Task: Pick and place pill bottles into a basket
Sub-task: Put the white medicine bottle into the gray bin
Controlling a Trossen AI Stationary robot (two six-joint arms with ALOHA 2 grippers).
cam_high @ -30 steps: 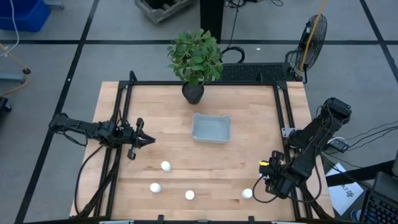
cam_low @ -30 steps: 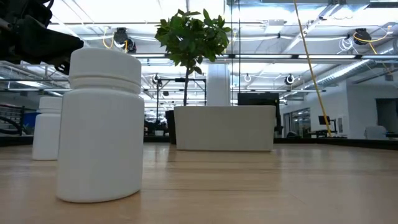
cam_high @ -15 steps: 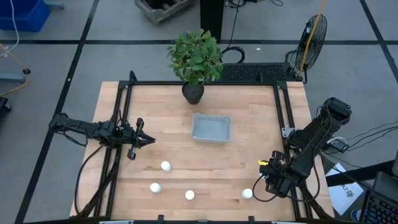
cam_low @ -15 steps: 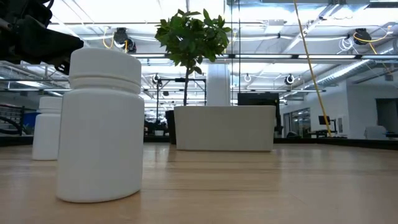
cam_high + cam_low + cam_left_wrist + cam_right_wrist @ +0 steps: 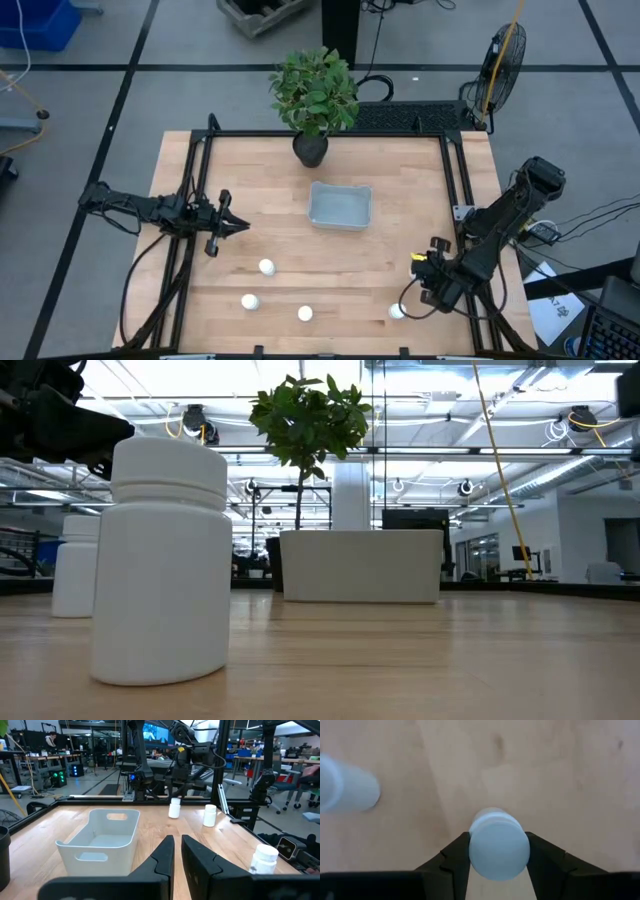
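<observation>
Several small white pill bottles stand on the wooden table near its near edge (image 5: 266, 266) (image 5: 249, 301) (image 5: 305, 313). One more bottle (image 5: 397, 311) is at the near right, under my right gripper (image 5: 406, 302), which is shut on it; it also shows in the right wrist view (image 5: 498, 844). The pale grey-blue basket (image 5: 340, 205) sits at the table's middle, with nothing showing in it. My left gripper (image 5: 240, 225) waits shut at the left, above the table, pointing toward the basket (image 5: 100, 845). My right gripper pinches the pill bottle between its two fingers, one finger (image 5: 452, 857) on each side of the bottle just below the cap (image 5: 498, 847). The fingers come from above, pointing down. The bottle is upright; whether its base is on the table cannot be seen.
A dark pot with a green plant (image 5: 312, 95) stands at the far edge behind the basket. A black frame (image 5: 455, 190) runs along the table's sides. Another bottle (image 5: 345, 787) shows beside the held one in the right wrist view.
My right gripper and its wrist have shifted a little toward the table's left and far edges. The bottle under it shows at about the same spot. My left arm has kept still.
</observation>
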